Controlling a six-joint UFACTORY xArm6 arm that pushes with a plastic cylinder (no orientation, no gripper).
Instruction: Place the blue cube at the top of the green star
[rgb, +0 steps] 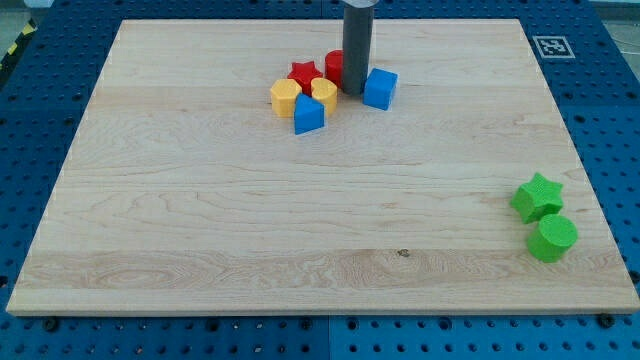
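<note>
The blue cube (380, 88) sits near the view's top centre on the wooden board (200, 220). The green star (537, 196) lies far off at the view's right, near the board's lower right corner. My rod comes down from the top edge and my tip (354, 92) rests just left of the blue cube, touching or nearly touching its left side, between it and a red block (334, 67).
A cluster lies left of my tip: a red star (304, 72), two yellow blocks (286, 97) (324, 92) and a second blue block (309, 115). A green cylinder (551, 238) sits just below the green star. A marker tag (551, 45) is at the top right corner.
</note>
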